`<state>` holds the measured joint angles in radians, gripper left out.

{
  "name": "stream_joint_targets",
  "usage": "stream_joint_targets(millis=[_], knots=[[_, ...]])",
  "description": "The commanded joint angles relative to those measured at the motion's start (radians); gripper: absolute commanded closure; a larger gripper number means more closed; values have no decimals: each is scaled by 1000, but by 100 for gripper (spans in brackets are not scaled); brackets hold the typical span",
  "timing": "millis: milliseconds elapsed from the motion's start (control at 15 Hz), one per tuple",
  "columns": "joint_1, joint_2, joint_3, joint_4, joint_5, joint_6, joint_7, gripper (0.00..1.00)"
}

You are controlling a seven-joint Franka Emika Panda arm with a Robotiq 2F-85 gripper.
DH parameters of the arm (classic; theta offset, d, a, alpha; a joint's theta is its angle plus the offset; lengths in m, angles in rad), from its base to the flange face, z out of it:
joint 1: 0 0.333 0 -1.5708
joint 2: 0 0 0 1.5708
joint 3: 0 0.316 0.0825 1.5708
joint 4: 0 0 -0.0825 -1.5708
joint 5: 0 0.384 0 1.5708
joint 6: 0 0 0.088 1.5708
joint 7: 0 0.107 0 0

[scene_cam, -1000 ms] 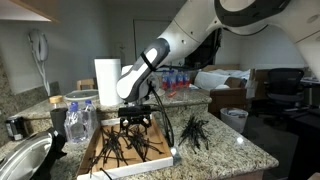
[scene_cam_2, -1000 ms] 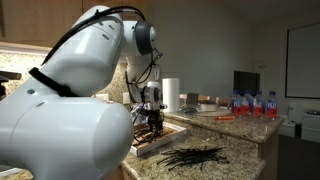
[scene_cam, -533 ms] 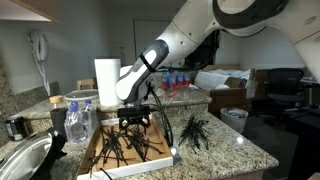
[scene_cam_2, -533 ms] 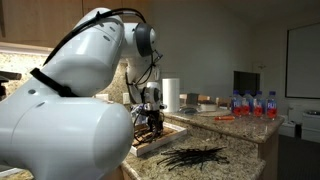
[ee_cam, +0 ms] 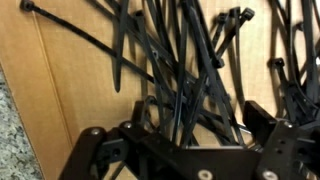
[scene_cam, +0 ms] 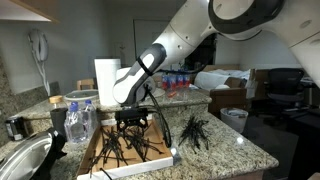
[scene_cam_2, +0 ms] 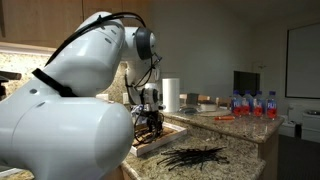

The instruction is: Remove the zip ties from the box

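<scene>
You saw black zip ties [ee_cam: 180,60] against the plain tan box [ee_cam: 80,100], a speckled grey-beige granite counter [scene_cam: 228,150], and your white arm [scene_cam: 175,40].

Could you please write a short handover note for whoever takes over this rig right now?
Gripper: open, low in the box, fingers either side of a clump of zip ties, not closed on them.
Done: one pile of ties lies on the counter beside the box.
Left: many ties are in the box. I would close on this clump, lift it out, drop it by the pile, then repeat.
</scene>
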<state>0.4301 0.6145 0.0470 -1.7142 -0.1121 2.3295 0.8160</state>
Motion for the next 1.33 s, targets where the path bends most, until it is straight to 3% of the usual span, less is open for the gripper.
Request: stream_joint_targets(millis=[0, 133, 200, 933, 1200, 1267], knots=[[11, 28, -7, 23, -30, 7, -9, 0], [13, 36, -9, 29, -38, 7, -8, 0], [13, 38, -9, 31, -40, 9, -9, 22], [10, 38, -3, 47, -35, 9, -17, 92], [14, 35, -7, 51, -40, 2, -13, 98], [15, 34, -7, 51, -41, 0, -13, 94]])
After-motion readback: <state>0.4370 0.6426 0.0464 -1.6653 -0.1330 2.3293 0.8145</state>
